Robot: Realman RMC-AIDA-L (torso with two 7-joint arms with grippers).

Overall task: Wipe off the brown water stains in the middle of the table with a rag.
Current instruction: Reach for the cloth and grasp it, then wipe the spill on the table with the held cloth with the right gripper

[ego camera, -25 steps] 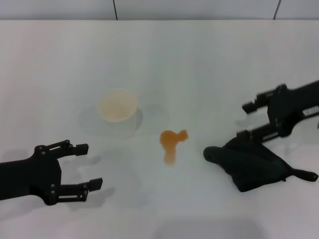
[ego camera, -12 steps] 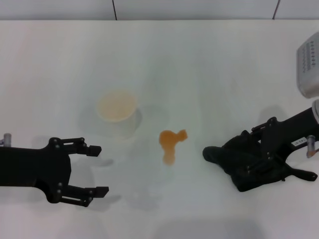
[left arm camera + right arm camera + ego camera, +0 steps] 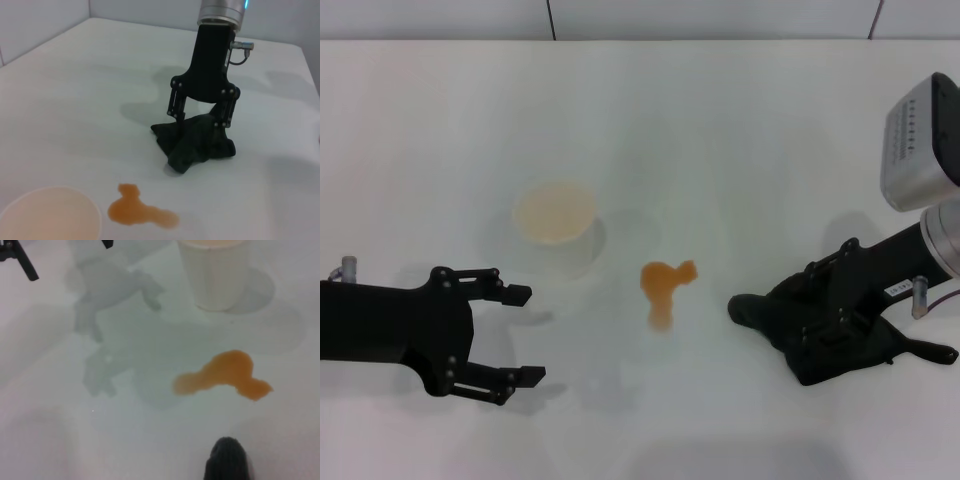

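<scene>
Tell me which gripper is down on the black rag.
The right gripper, straddling the rag; the left gripper hovers open near the paper cup.

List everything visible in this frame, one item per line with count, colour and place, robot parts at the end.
brown water stains: one orange-brown puddle, middle of the table, between cup and rag.
rag: one, black, crumpled heap on the robot's right side of the table, thin tail trailing outward.
paper cup: one, white, upright, on the left of the puddle and a little farther back.
table: one, white, glossy, under everything.
left gripper: one, black, fingers open, low over the table at the near left, holding nothing.
right gripper: one, black, pointing down onto the rag, fingers straddling the cloth.
</scene>
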